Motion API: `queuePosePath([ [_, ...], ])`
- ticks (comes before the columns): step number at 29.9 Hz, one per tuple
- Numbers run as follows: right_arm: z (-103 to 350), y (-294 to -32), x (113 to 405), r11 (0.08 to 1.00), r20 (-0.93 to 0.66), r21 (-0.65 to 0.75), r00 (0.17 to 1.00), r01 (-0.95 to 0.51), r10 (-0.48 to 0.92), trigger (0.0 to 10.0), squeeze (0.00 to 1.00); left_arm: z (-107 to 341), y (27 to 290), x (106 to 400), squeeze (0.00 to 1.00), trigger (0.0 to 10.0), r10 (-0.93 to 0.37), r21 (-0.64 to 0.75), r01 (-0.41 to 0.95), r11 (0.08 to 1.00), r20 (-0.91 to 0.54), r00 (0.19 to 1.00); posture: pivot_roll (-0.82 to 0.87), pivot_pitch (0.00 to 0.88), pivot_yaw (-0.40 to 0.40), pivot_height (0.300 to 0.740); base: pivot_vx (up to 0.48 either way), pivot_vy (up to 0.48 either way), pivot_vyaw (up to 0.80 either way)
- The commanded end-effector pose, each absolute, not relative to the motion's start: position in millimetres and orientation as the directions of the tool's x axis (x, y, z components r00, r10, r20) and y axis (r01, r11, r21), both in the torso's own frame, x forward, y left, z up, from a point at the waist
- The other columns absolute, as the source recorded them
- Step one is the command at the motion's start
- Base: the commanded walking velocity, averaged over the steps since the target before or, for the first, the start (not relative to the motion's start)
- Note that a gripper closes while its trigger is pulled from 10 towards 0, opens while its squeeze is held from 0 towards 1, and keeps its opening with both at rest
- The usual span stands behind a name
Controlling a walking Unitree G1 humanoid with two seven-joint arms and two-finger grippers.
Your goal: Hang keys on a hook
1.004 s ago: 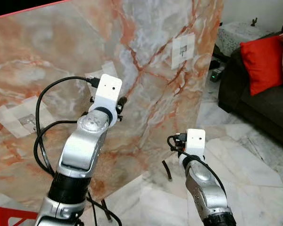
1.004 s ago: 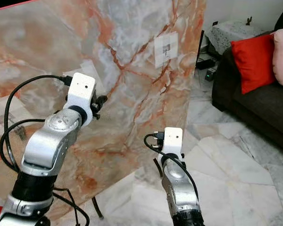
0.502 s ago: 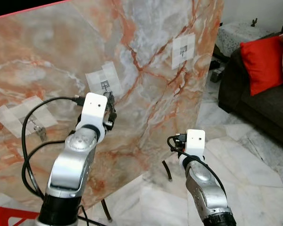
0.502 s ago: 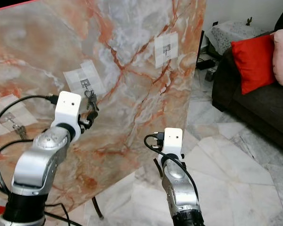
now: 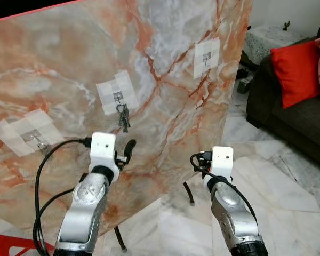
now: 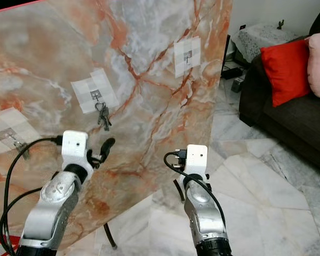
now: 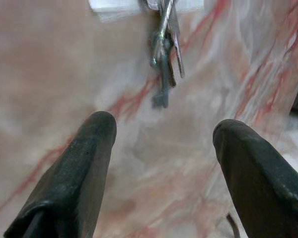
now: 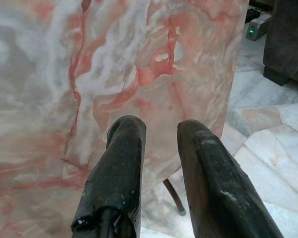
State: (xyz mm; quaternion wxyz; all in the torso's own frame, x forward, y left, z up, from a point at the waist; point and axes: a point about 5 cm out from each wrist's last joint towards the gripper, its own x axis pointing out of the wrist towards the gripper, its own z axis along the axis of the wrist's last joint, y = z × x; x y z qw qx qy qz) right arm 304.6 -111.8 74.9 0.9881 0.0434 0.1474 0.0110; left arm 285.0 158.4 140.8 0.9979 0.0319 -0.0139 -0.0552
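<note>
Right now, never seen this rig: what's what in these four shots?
It's a humanoid robot with two silver arms. The two wide pictures come from its head camera, looking down and forward. The close-ups look along each wrist's two black fingers.

Ahead stands a marble-patterned panel with three small hooks on taped patches. The keys hang from the middle hook.

The left gripper is open and holds nothing, just below the keys. The right gripper sits lower, near the panel's edge, fingers slightly apart, holding nothing.

To the right is a dark sofa with a red cushion.
</note>
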Motion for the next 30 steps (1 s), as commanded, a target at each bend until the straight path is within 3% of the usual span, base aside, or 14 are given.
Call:
queuePosePath([
  [1,76,-112,303,0.995,-0.279,0.098,0.960,-0.009,0.036,10.0,0.00,135,163,283,0.00,10.0,-0.099,0.040,0.097,0.994,0.029,0.995,0.07,0.018,0.044,0.740,0.000,0.000,0.00],
  [7,82,-115,304,0.994,-0.233,0.105,0.972,0.008,0.016,10.0,0.00,116,165,279,0.00,10.0,-0.091,0.057,0.092,0.994,-0.021,0.996,0.06,0.003,0.050,0.740,0.000,0.000,0.00],
  [10,100,-122,306,0.990,-0.102,0.131,0.994,0.048,-0.034,10.0,0.00,109,175,277,0.00,10.0,-0.064,0.058,0.066,0.996,-0.024,0.998,0.06,0.000,0.050,0.740,0.000,0.000,0.00],
  [14,105,-130,304,0.993,-0.046,0.104,0.998,0.046,-0.041,10.0,0.00,106,174,280,0.00,10.0,-0.070,0.057,0.070,0.996,-0.013,0.998,0.03,0.000,0.032,0.740,0.000,0.000,0.00],
  [21,106,-150,292,0.992,0.005,0.089,0.995,0.095,-0.095,10.0,0.00,97,175,275,0.00,10.0,-0.050,0.044,0.051,0.998,-0.012,0.999,0.02,0.000,0.021,0.740,0.000,0.000,0.00],
  [30,102,-142,290,0.988,-0.022,0.116,0.994,0.106,-0.105,10.0,0.00,92,172,274,0.00,10.0,-0.050,0.026,0.050,0.998,-0.020,0.999,0.03,0.000,0.014,0.740,0.000,0.000,0.00],
])
